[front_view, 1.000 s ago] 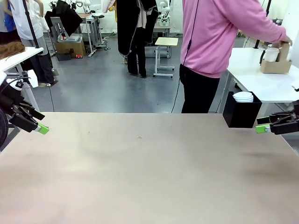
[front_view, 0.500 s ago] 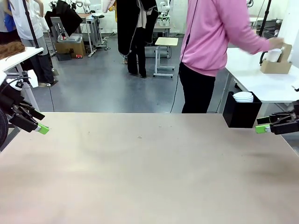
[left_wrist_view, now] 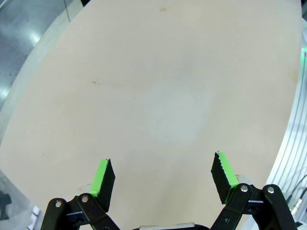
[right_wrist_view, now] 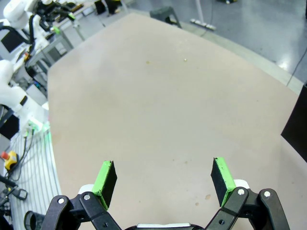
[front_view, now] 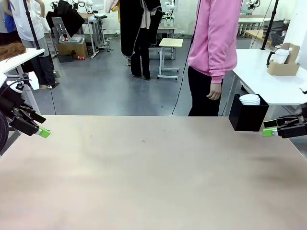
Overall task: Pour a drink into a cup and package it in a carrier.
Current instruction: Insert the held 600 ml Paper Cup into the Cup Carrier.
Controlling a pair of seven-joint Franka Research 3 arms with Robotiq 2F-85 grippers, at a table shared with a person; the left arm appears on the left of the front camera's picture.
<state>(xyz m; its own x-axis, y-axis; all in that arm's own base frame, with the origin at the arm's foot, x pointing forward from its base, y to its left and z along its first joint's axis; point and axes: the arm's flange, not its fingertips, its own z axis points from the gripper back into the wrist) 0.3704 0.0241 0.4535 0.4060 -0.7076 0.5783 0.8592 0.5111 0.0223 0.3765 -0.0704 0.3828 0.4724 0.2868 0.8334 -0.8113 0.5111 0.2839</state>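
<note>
From my remote station I see the beige table (front_view: 153,172) lying almost bare and matte, marked by a few faint specks near its far half. My left gripper (left_wrist_view: 162,179) hangs over the table's left edge, jaws spread wide and holding nothing; my right gripper (right_wrist_view: 163,180) sits at the right edge, equally wide and holding nothing. A black bin (front_view: 247,115) stands on the table's far right corner, with a stack of white lids (front_view: 249,99) on top. Beyond it, on a white side table (front_view: 273,81), the carrier (front_view: 283,64) stands with the cup (front_view: 281,56) seated in it, well apart from both grippers. I cannot make out the drink. A person in a pink sweatshirt (front_view: 217,36) stands at the far side between the two tables, one hand (front_view: 214,90) hanging loose. Behind is a grey workshop floor (front_view: 110,86) with a small stool (front_view: 168,55), other benches and equipment.
</note>
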